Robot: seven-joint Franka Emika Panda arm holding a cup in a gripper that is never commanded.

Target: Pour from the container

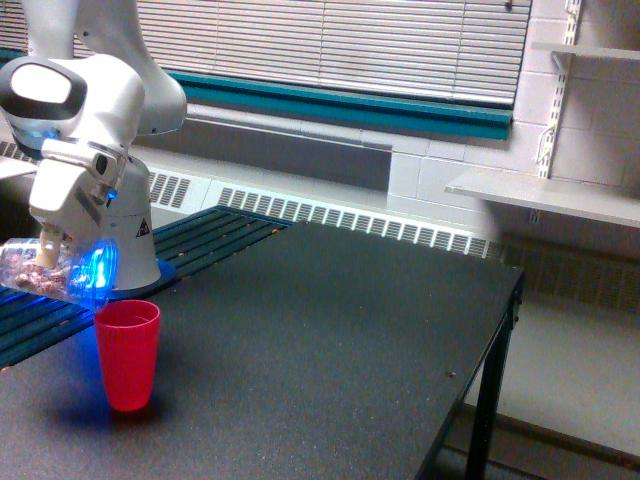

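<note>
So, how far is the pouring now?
Done: the gripper holds the clear transparent plastic container tipped nearly on its side, its rim just above the opaque red plastic cup on the black table. In hand: the tilt; reddish-brown bits sit inside the container, and no stream is visible. Left: getting the bits into the red cup, whose inside is hidden.
</note>
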